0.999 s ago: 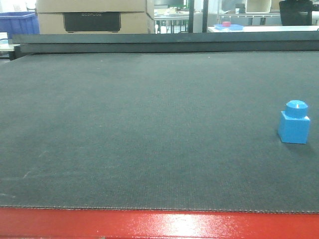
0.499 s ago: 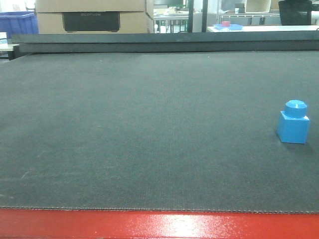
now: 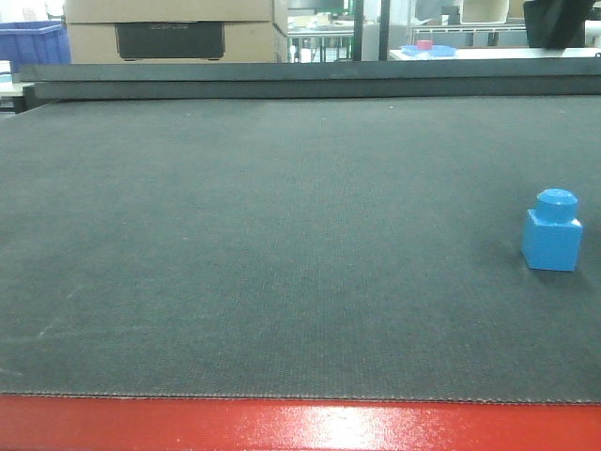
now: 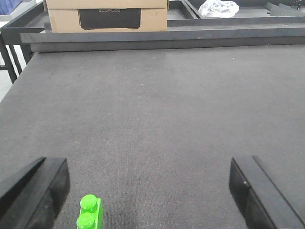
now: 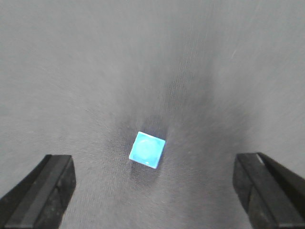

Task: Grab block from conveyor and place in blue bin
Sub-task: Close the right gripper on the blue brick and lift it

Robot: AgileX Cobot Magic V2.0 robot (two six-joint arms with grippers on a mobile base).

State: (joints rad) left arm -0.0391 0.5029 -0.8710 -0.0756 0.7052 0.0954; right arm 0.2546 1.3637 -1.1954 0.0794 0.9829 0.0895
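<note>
Block [image 3: 552, 235] upright on conveyor [image 3: 282, 235]; cardboard box [image 3: 174, 11] beyond.

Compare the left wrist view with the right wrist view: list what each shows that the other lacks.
Only the left wrist view shows a green two-stud brick beside the left gripper, and a cardboard box beyond the belt's far edge. Only the right wrist view shows the blue block, seen from above, ahead of the right gripper. Both show the dark conveyor belt and a wide-open gripper holding nothing.
</note>
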